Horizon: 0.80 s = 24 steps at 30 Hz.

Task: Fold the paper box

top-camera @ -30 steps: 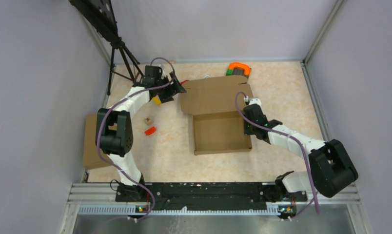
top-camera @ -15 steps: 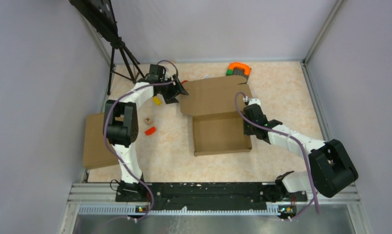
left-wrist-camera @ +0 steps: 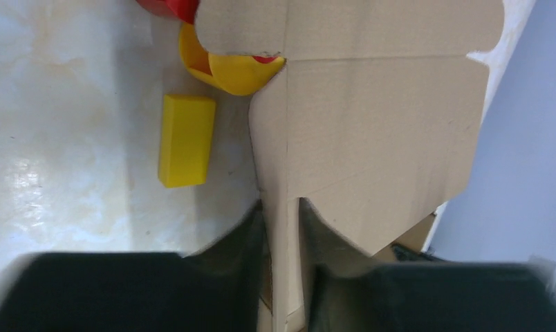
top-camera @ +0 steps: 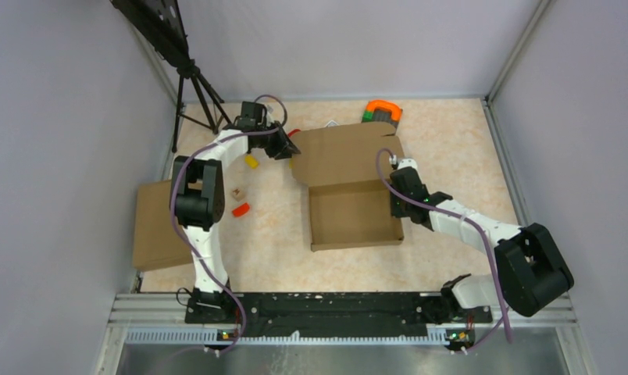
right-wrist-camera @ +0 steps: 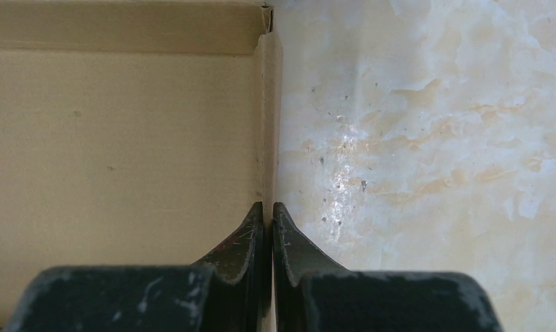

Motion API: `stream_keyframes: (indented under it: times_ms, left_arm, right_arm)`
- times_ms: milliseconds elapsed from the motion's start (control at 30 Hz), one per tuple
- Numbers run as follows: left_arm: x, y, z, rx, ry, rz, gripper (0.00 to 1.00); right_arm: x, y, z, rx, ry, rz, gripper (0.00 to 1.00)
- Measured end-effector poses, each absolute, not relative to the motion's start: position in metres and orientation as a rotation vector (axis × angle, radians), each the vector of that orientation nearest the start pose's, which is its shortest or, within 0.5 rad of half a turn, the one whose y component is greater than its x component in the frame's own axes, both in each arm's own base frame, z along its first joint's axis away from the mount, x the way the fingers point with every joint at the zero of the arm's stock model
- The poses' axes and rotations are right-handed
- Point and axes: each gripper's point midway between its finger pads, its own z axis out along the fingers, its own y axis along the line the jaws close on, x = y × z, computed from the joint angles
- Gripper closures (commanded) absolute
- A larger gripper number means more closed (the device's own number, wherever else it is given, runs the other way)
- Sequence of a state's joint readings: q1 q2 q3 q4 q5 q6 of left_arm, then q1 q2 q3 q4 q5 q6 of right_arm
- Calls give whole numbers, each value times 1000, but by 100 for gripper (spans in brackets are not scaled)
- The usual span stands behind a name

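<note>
Where the paper box lies: the paper box (top-camera: 350,215) sits at the middle of the table (top-camera: 459,156), its shallow tray open upward and its wide lid panel (top-camera: 346,152) spread flat on the far side.
Left gripper: the left gripper (top-camera: 289,148) is at the lid's far left corner. In the left wrist view its fingers (left-wrist-camera: 256,221) sit on either side of a cardboard flap (left-wrist-camera: 372,138), with a gap still left between them, so the jaws are closing on the flap but not yet clamped.
Right gripper: the right gripper (top-camera: 395,207) is at the tray's right wall. In the right wrist view the fingertips (right-wrist-camera: 260,220) are pressed together on the thin upright wall (right-wrist-camera: 267,117), pinching it.
Beside the flap: a yellow block (left-wrist-camera: 186,140) lies flat on the table just left of the flap, apart from it. A yellow cup (left-wrist-camera: 223,69) is partly hidden under the cardboard, with something red (left-wrist-camera: 168,7) beyond it.
Left of the tray: a small red piece (top-camera: 240,209) and a small tan cube (top-camera: 237,192), well apart from the box.
Table's left edge: a second brown box (top-camera: 156,226), closed.
Far edge: an orange and green object (top-camera: 383,110).
</note>
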<state>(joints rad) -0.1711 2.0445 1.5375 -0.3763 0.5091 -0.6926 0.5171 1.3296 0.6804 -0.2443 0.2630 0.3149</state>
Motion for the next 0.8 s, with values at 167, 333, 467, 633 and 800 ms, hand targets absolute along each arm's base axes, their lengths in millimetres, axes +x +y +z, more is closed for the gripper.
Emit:
stream_keyframes:
  times_ms: [167,333,467,633,800]
  left_arm:
    - [472,-195,88,-411,2522,-1005,100]
    - [465,-194,93,-391,2471,-956,100]
    - [445,-192,113,-371,2388,-873,100]
    - [427,-203,156,-268,2192,-807,100]
    - [409,-218,182,-166,2029,-741,100]
  right_arm:
    - [287,125,52,-130,2425,50,100]
    - [286,125,52,-107,2428,54,100]
    - [286,123,52,-72,2431,43,100]
    - [287,119,53,-18,2441,13,100]
    - [291,118,52,23,2442,-5,100]
